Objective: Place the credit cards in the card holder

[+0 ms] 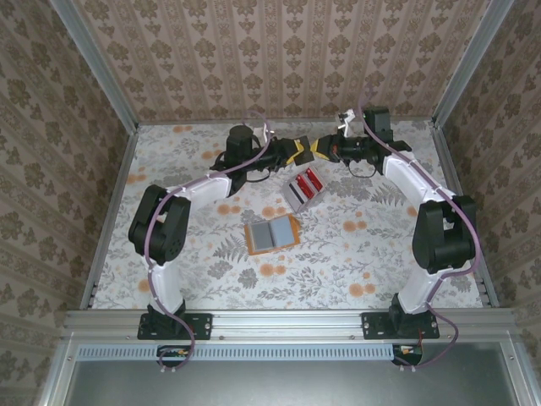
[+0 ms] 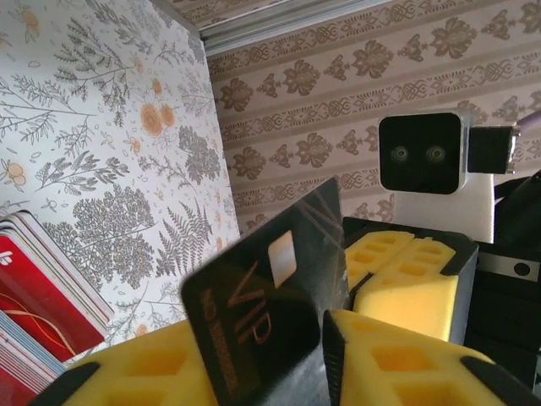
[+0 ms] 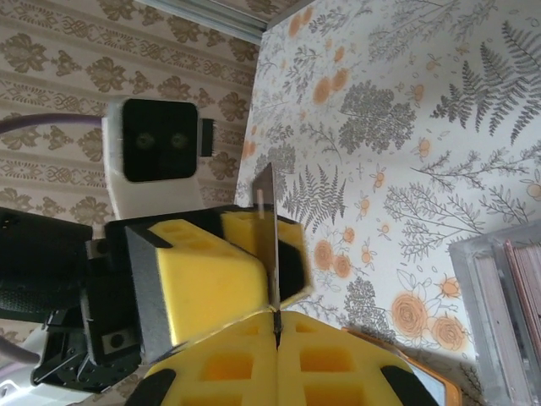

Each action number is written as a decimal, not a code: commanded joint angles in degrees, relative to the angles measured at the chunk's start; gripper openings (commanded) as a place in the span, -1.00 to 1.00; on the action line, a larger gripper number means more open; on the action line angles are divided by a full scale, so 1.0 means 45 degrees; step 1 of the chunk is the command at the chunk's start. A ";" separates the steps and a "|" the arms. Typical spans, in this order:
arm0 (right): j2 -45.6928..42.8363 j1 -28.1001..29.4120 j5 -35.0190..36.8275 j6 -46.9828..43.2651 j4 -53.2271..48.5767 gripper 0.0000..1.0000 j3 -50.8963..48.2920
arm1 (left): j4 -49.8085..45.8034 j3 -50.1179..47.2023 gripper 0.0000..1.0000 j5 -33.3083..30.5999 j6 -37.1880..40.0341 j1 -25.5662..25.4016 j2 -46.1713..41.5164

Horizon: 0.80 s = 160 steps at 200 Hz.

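- Handover pose, seen from above: we find the left arm and the right arm both bent at the elbow. Both reach inward over the far half of the table, forearms pointing at each other.
- We mark the left gripper and the right gripper tip to tip, nearly touching, above the table's far middle.
- Each wrist view shows the table standing along one side, so we read both wrists as rolled onto their sides.
- Between the grippers we see one dark card, lettered "VIP" in copper with a pale chip patch, held in the air clear of the table.
- From the right wrist we read the right gripper's yellow fingers pressed together on one end of the card, no gap showing.
- In that same view the left gripper's fingers flank the card closely on both faces; we take them as still closing on it.
- Red cards stand packed in a pale slotted stand, nearer the bases than the grippers and apart from them.
- We place the card holder nearer still, lying open and flat with its grey lining up, well apart from both grippers.
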 commanded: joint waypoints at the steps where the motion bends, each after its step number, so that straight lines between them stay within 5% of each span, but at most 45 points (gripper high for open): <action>1: -0.0307 0.0043 -0.0386 0.0033 0.0296 -1.00 -0.0094 | 0.0258 0.0105 -0.88 0.0107 0.0231 0.0005 -0.0062; 16: -0.0309 0.0041 -0.0289 -0.0201 -0.0041 -0.91 -0.0012 | 0.0181 0.0047 -1.00 0.0111 0.0334 0.0005 -0.0155; 35: -0.0347 -0.0035 -0.0132 -0.0376 -0.0255 -0.37 -0.0016 | -0.0091 -0.0046 -1.00 0.0190 0.0571 0.0016 -0.0304; 54: -0.0282 -0.0114 -0.0141 -0.0260 -0.0121 -0.13 -0.0131 | -0.0258 -0.0109 -1.00 0.0363 0.0715 0.0005 -0.0408; 160: 0.0735 0.0167 -0.1115 -0.0261 -0.0118 -0.25 0.0146 | -0.0120 0.0100 -1.00 0.1089 0.0585 -0.0003 -0.0200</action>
